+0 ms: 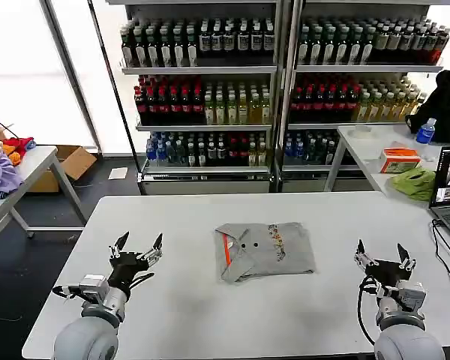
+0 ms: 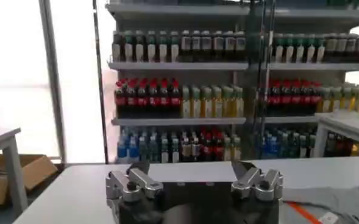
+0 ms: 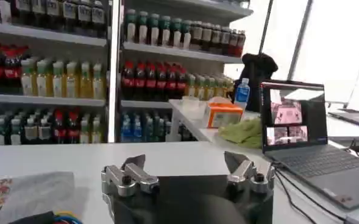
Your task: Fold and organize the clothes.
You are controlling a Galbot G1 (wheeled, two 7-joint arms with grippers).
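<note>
I see 1 folded grey T-shirt point(image 1: 264, 250) with orange-red neck trim lying mid-table point(image 1: 187, 315). My left gripper point(image 1: 138, 247) and right gripper point(image 1: 383, 254) hover on either side, well apart from it, fingers spread.

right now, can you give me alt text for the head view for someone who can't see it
A folded grey T-shirt with orange-red neck trim lies at the middle of a white table. The left gripper and right gripper hover open on either side, apart from it. Shelves of bottled drinks stand behind the table.
</note>
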